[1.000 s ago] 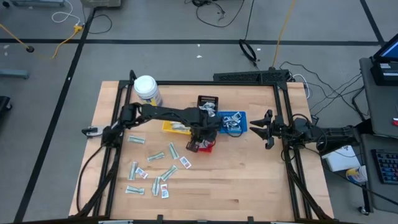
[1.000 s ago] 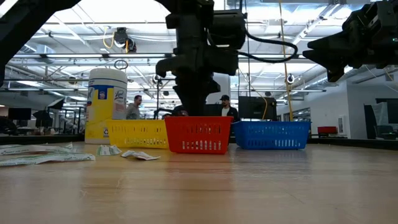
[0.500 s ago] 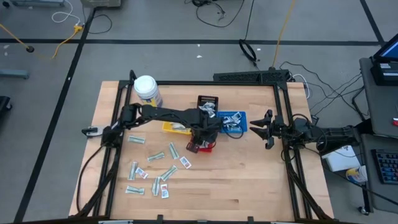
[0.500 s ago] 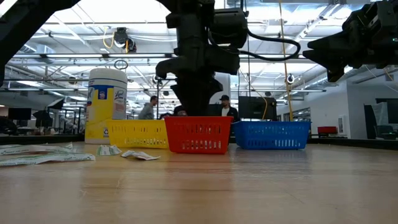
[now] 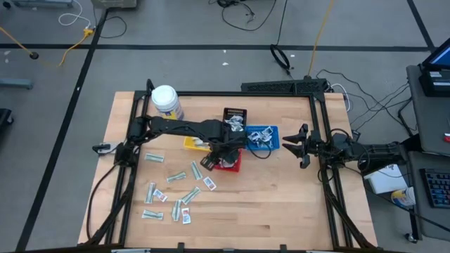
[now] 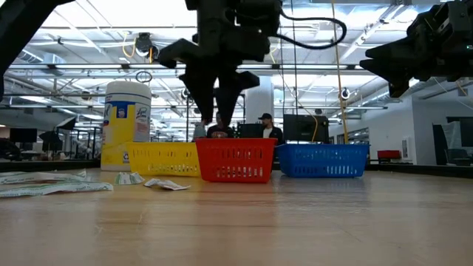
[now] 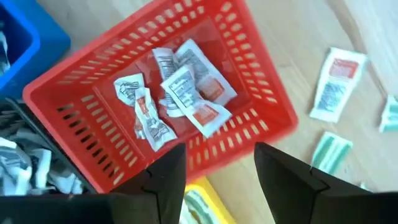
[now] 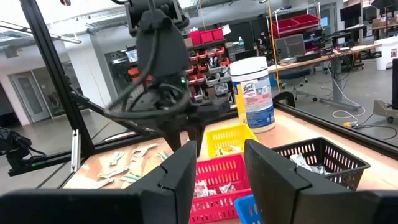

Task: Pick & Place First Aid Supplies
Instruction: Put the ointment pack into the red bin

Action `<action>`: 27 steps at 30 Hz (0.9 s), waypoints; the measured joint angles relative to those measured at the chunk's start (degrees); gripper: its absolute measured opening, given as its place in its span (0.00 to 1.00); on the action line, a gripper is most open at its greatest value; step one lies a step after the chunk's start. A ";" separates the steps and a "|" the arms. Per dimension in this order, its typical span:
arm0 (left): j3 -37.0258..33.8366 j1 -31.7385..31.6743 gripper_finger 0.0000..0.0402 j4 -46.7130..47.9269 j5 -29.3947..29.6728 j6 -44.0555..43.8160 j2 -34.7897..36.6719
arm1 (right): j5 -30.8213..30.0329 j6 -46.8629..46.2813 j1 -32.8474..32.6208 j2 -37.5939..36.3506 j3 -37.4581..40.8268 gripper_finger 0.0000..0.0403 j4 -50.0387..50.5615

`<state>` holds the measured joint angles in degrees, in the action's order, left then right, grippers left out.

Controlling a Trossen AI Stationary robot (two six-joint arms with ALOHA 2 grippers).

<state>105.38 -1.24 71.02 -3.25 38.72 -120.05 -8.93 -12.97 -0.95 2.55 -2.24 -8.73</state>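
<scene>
Frame centre, high view: we find the left gripper (image 5: 215, 156) above the red tray (image 7: 261, 118), jaws apart, empty. Packets (image 7: 180, 93) lie inside; more packets (image 5: 176, 193) scatter lower left. Right gripper (image 5: 294, 146) waits right of centre, jaws parted, empty.

left claw (image 7: 216, 177) open above red tray (image 7: 261, 93) holding packets (image 7: 186, 93).

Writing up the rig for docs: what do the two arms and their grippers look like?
Both arms are dark, near-black jointed links with black cables looped along them. The left gripper ends in two slim tapering dark fingers. The right gripper has the same two-finger build, with broad, flat-faced matte black fingers in its own wrist view. No coloured markings or labels show on either.
</scene>
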 joint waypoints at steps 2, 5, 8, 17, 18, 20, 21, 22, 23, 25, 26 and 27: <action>0.00 0.43 0.48 0.81 0.03 2.23 0.37 | 0.00 0.00 -0.02 0.00 0.00 0.32 0.02; 0.00 0.93 0.47 1.47 0.36 3.38 0.84 | 0.00 0.00 -0.01 0.00 -0.01 0.32 0.00; 0.00 1.79 0.47 1.47 0.78 3.02 0.96 | 0.00 0.01 -0.01 0.00 -0.01 0.32 0.01; 0.00 8.77 0.46 0.95 2.53 1.84 0.90 | 0.00 0.01 -0.01 0.00 -0.01 0.32 0.00; 0.00 9.41 0.46 0.88 2.55 1.62 0.90 | 0.00 0.00 0.00 0.00 0.00 0.32 0.00; 0.00 10.85 0.46 0.79 2.54 1.35 0.90 | 0.00 0.00 0.00 0.00 -0.02 0.32 0.00; 0.00 11.59 0.46 0.75 2.49 1.26 0.90 | 0.00 0.02 0.00 0.00 0.00 0.32 0.00; 0.00 12.29 0.46 0.75 2.47 1.24 0.90 | 0.00 0.02 0.00 0.00 0.00 0.32 0.00; 0.00 12.98 0.46 0.80 2.44 1.12 0.90 | 0.00 0.02 0.00 0.00 0.00 0.32 0.00; 0.00 14.25 0.46 0.84 2.28 0.25 0.90 | 0.00 0.00 0.00 0.00 -0.01 0.32 0.00; 0.00 14.79 0.46 0.83 2.29 -0.23 0.90 | 0.00 0.01 0.00 0.00 -0.01 0.32 0.00; 0.00 15.34 0.46 0.93 2.29 -0.41 0.90 | 0.00 0.00 -0.01 0.00 -0.01 0.32 0.00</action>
<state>105.38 14.10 71.94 -0.95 38.31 -119.15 -8.93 -12.97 -0.96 2.55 -2.25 -8.73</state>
